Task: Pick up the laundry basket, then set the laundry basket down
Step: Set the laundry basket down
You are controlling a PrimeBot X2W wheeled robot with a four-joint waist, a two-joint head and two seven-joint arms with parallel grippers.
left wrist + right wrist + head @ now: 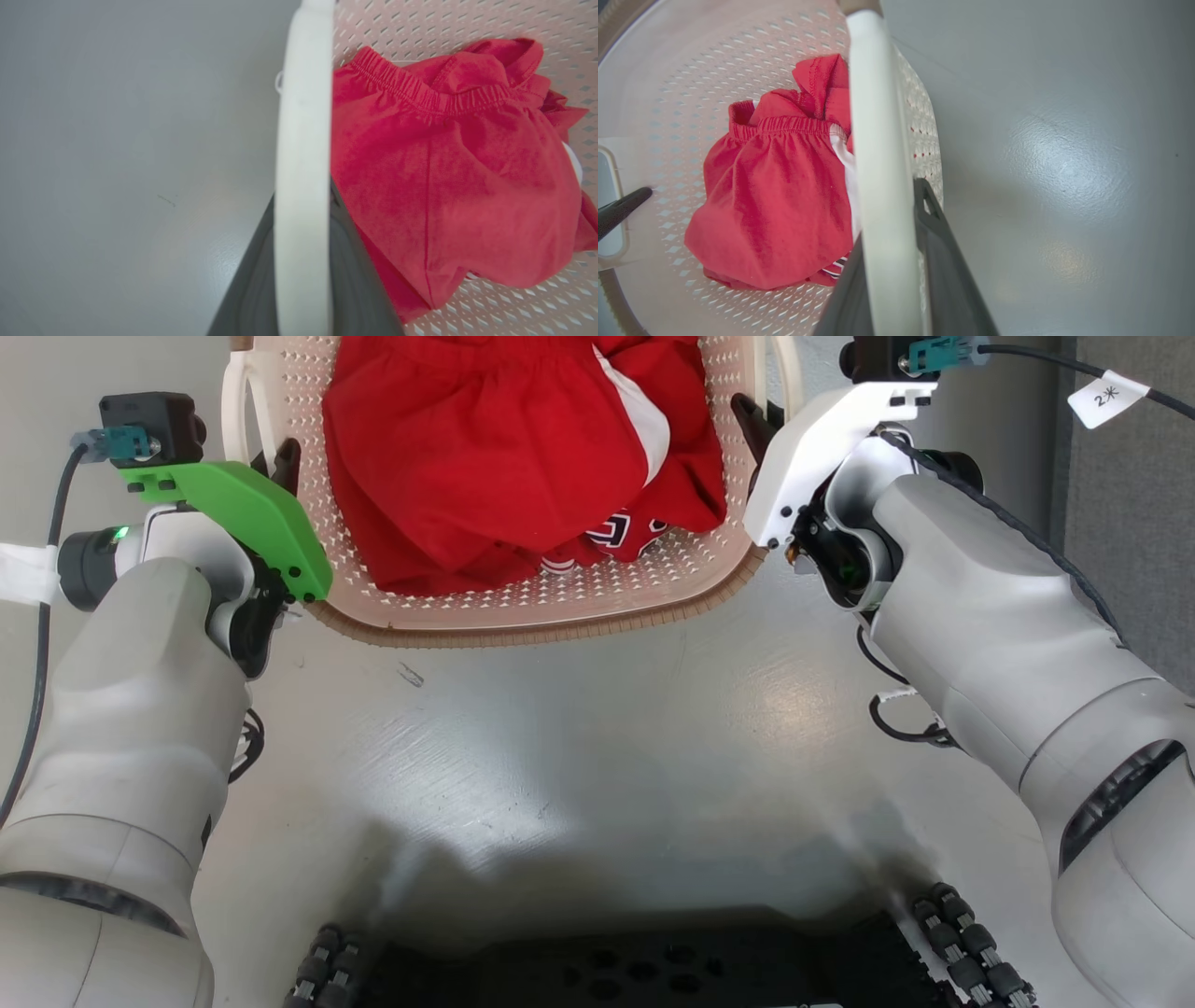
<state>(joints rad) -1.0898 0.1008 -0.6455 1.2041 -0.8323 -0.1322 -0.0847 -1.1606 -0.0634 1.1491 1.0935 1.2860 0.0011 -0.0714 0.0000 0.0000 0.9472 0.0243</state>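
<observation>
My left gripper (285, 467) has one dark finger on each side of the left handle (303, 140), pressed against it in the left wrist view, so I judge it clamped there. My right gripper (756, 425) holds the right handle (878, 140) the same way, one finger inside the loop and one outside. The laundry basket (523, 625) sits between my two arms, directly ahead of my base, above the grey floor (597, 737). I cannot tell whether its bottom touches that floor. The red clothing (504, 448) lies heaped inside, covering most of the bottom and below the rim. Risks noted: the handles are smooth, narrow bands, and each is held near the fingertips, so a handle could slide out under load. If one arm moves faster than the other, the basket would tip and the clothing would shift. If the arms pull apart, the thin handles would flex or twist free.
</observation>
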